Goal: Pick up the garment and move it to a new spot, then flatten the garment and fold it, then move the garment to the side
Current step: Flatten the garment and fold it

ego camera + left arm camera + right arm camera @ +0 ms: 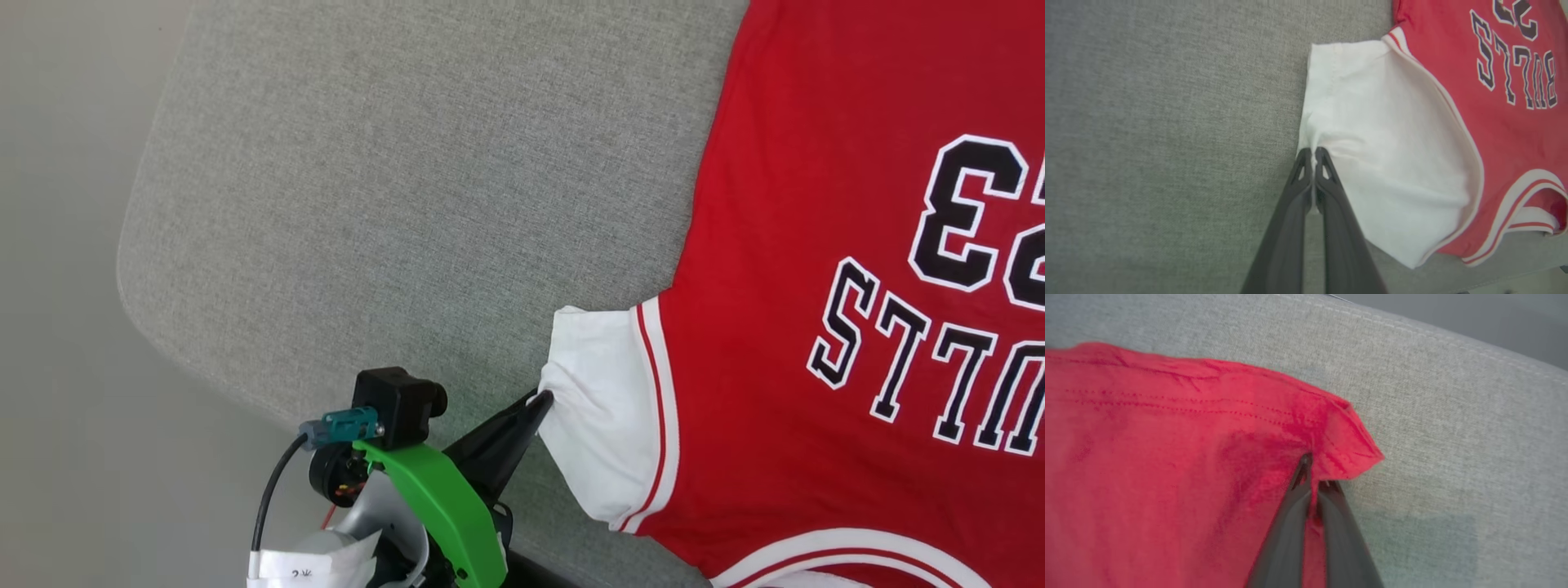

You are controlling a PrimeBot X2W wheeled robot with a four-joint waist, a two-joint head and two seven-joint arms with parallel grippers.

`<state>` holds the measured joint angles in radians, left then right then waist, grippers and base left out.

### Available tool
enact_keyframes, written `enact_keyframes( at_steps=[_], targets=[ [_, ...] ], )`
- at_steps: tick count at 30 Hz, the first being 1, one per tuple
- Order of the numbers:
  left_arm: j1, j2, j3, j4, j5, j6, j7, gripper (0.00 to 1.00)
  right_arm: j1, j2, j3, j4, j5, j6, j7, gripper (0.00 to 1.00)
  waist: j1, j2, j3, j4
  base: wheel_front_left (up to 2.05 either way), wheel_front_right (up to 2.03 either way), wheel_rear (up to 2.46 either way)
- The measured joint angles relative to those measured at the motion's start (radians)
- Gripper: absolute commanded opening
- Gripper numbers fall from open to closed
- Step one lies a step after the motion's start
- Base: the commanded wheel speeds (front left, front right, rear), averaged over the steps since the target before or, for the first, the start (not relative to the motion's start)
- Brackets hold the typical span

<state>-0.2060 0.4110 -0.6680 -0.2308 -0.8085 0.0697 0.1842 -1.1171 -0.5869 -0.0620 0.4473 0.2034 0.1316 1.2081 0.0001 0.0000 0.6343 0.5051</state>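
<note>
The red garment [816, 245] lies spread on the grey cushion, its black "23" and lettering facing up at the right of the head view. My left gripper [545, 400] is shut on the cuff edge of the white sleeve [604, 408]. The left wrist view shows the same pinch, my left gripper [1313, 152] clamping a puckered fold of the sleeve [1392, 143]. In the right wrist view my right gripper [1314, 469] is shut on the red garment [1167, 457] near a hemmed corner, with fabric caught between the fingers.
The grey fabric cushion [408, 204] fills the left and middle of the head view, with a rounded corner at the left and pale floor [57, 327] beyond it. A stitched cushion edge [1453, 343] runs behind the garment corner.
</note>
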Motion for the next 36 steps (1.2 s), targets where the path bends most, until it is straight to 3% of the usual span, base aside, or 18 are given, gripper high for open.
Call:
enact_keyframes(
  at_steps=[15,27,36],
  targets=[
    [0.014,0.019,0.034,0.025,-0.044,0.016,-0.006,0.0,0.239,0.028,-0.031,0.064,0.075,0.0,-0.123,0.0,0.0,0.0,-0.158,-0.069,0.0,0.0,0.0],
    [0.11,0.064,0.061,0.057,-0.073,0.067,0.004,0.0,0.511,0.09,-0.046,0.09,0.189,0.0,-0.269,0.0,-0.0001,0.0,-0.33,-0.164,0.0,0.0,0.0],
    [0.176,0.071,0.09,0.077,-0.106,0.095,-0.018,0.0,0.714,0.109,0.006,0.023,0.245,0.0,-0.357,0.0,-0.0001,0.0,-0.447,-0.251,0.0,0.0,0.0]
  ],
)
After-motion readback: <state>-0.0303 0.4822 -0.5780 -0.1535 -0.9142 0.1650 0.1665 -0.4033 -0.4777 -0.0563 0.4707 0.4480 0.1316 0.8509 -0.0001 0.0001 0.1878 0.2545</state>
